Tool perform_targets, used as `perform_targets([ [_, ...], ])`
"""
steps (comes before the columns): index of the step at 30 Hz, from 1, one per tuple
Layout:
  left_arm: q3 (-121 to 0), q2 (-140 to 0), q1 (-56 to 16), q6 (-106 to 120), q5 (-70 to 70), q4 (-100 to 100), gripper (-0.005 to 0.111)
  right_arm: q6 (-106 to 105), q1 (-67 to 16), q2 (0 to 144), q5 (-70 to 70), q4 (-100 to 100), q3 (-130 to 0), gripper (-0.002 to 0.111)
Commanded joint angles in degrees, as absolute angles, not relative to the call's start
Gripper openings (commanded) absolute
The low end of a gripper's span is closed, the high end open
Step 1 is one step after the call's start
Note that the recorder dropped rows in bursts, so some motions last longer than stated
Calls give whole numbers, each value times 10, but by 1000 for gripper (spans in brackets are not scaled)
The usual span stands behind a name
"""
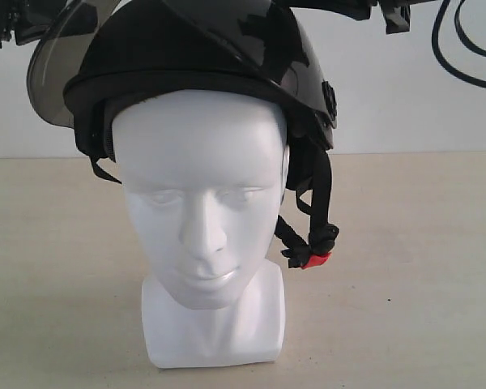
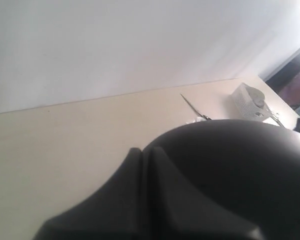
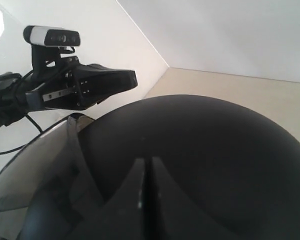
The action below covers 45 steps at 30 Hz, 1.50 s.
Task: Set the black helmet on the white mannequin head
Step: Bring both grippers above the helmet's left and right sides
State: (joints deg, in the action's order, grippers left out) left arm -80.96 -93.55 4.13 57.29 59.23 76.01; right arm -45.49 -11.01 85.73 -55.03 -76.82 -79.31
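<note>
1. On top of the white mannequin head [image 1: 198, 178] sits the black helmet [image 1: 154, 49]. The head stands upright on the table [image 1: 421, 267].
2. We see the helmet cover the top of the head down to the forehead. The eyes, nose and lips are bare below its rim.
3. The smoky visor [image 1: 49, 81] is flipped up and sticks out to one side, not over the face. So we think the helmet may be turned a bit sideways.
4. The straps [image 1: 317, 194] hang loose next to the cheek, with the red buckle [image 1: 316, 260] at the bottom (nobody asked us to do them up).
5. The left gripper [image 2: 142, 152] has its two fingers pressed tight together, with nothing between them. It is at the side of the helmet, by the visor. We cannot tell if it touches.
6. The right gripper [image 3: 144, 162] is pinched closed too and holds nothing. It is just over the shiny top, and again we cannot tell if it touches.
7. We think the big job is done, because the helmet rests on the head by itself. What seems left is to lift both arms away gently, and maybe nudge the helmet straight first.
</note>
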Motion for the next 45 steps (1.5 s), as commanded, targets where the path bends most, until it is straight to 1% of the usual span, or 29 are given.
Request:
perform_targets([
  [1,-814,-940,28,580,642,769,4,-466,-120,857,-547,-776,-793,0],
  [6,-814,-940,28,550,699,767,4,-466,-120,857,-559,-776,-793,0],
  [18,-814,-924,26,522,700,756,4,-455,-120,857,-591,-776,-793,0],
  [27,-814,-900,-28,483,700,695,4,-438,-120,857,-618,-768,-793,0],
  [45,-805,-850,-28,446,700,653,4,-408,-120,851,-633,-745,-793,0],
])
